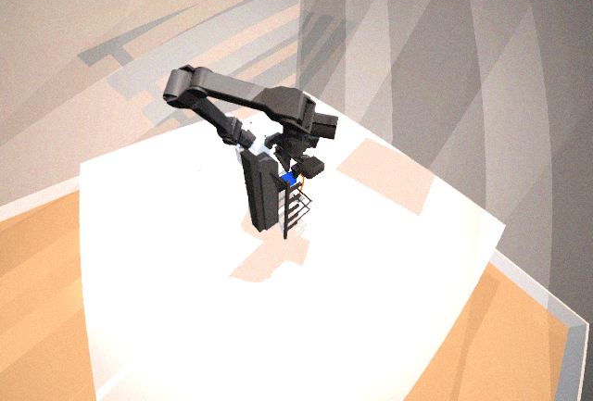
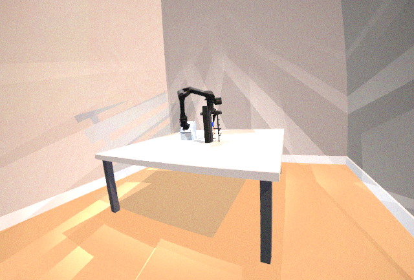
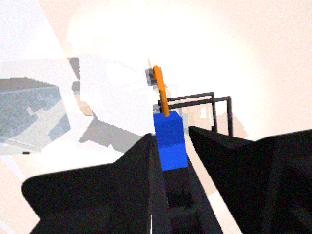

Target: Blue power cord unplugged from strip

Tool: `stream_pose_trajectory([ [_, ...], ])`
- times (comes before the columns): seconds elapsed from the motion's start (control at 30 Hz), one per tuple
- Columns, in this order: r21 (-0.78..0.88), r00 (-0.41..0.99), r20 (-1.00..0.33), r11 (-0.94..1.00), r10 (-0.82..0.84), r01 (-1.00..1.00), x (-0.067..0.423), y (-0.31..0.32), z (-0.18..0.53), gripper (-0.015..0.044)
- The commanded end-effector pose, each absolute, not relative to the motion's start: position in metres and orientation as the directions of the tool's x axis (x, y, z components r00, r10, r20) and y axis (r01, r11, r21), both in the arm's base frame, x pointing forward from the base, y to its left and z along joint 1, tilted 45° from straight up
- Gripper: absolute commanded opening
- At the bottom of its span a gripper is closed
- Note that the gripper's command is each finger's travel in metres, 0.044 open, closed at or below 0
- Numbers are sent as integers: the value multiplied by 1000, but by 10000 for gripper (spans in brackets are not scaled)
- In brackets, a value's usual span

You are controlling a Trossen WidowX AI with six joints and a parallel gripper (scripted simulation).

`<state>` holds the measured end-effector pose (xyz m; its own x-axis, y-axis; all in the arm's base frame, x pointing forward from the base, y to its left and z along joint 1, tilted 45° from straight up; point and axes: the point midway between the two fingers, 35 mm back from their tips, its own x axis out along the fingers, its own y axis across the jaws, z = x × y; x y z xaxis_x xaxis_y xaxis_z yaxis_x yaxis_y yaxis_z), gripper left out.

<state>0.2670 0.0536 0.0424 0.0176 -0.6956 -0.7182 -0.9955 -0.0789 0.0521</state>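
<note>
The blue plug (image 1: pixel 287 177) (image 2: pixel 213 123) (image 3: pixel 170 141) sits in the top socket of the dark power strip (image 1: pixel 258 191) (image 2: pixel 207 126) (image 3: pixel 177 195), which stands upright on the table. A thin orange cord (image 3: pixel 161 90) hangs down from the plug. My gripper (image 1: pixel 290 168) (image 2: pixel 212 119) (image 3: pixel 170 134) is down over the plug with one finger on each side. The fingers are partly open. In the wrist view a narrow gap shows beside the plug on the right.
A black wire rack (image 1: pixel 294 209) (image 2: pixel 218 131) (image 3: pixel 214 99) stands right beside the strip. The arm's white base box (image 1: pixel 253 135) (image 2: pixel 187 133) is behind the strip. Everything stands near the middle of the white table (image 1: pixel 167 267) (image 2: pixel 233 160).
</note>
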Motion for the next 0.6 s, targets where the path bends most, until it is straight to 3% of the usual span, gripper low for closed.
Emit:
stream_pose_trajectory([
  [0.0, 60, 12, -714, -78, -700, -995, 265, 51, 41, 160],
  [0.13, 60, 12, -714, -78, -700, -995, 265, 51, 41, 160],
  [0.27, 54, 16, -717, -78, -696, -995, 266, 53, 42, 55],
  [0.57, 54, 16, -717, -78, -696, -995, 267, 53, 42, 0],
])
